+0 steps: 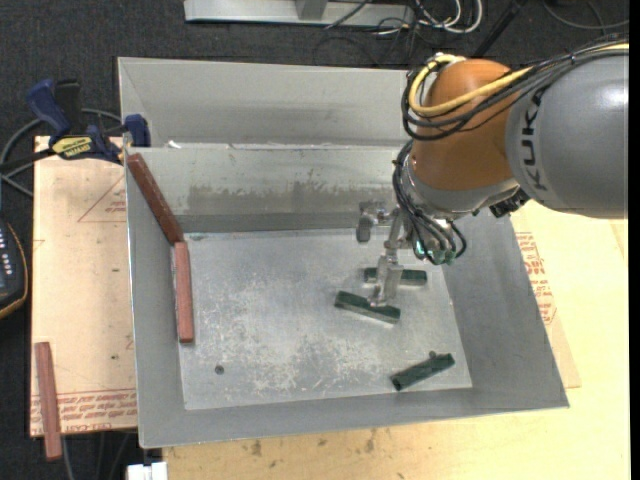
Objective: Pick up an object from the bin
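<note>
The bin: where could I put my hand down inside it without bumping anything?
The widest bare floor is the middle and left, between the reddish wooden strip along the left wall and the gripper. It is crowded on the right: two dark green bars lie right by the gripper, another green bar nearer the front wall.

Dark green bars (421,371) in grey bin (300,368)

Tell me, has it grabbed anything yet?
Done: the gripper is down in the bin, at a dark green bar near the middle. In hand: nothing visibly lifted; the bar lies on the floor. Left: gripping and raising it out.
</note>
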`<state>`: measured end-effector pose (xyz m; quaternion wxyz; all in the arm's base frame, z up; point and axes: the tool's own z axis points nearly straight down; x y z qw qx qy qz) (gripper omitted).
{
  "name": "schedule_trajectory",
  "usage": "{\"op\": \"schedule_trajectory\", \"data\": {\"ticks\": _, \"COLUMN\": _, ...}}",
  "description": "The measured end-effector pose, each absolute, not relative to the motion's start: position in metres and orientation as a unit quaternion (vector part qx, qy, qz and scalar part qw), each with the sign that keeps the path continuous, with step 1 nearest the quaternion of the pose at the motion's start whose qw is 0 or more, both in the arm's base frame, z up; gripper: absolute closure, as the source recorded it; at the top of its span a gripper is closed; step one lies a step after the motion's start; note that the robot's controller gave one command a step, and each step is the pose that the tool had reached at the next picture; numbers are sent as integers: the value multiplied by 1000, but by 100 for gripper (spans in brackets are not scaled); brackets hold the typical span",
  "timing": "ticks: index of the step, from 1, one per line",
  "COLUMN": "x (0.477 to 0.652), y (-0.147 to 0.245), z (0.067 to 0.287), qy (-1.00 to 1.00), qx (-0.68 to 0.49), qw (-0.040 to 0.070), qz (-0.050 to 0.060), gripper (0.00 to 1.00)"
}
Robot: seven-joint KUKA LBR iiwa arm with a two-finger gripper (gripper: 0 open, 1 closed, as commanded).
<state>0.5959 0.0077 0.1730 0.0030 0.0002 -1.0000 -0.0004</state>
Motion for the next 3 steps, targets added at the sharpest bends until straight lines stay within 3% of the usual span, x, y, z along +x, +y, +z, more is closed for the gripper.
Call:
{"op": "schedule_trajectory", "data": {"ticks": 1, "x": 567, "y": -15, "z": 66, "qy": -996, "qx": 89, "qw": 3, "qz": -1, "gripper": 0}}
{"op": "schedule_trajectory", "data": {"ticks": 2, "x": 570, "y": -14, "z": 71, "qy": -996, "qx": 90, "qw": -1, "qz": 0, "gripper": 100}}
{"op": "schedule_trajectory", "data": {"ticks": 3, "x": 557, "y": -60, "z": 209, "qy": -997, "qx": 80, "qw": -5, "qz": 1, "gripper": 100}}
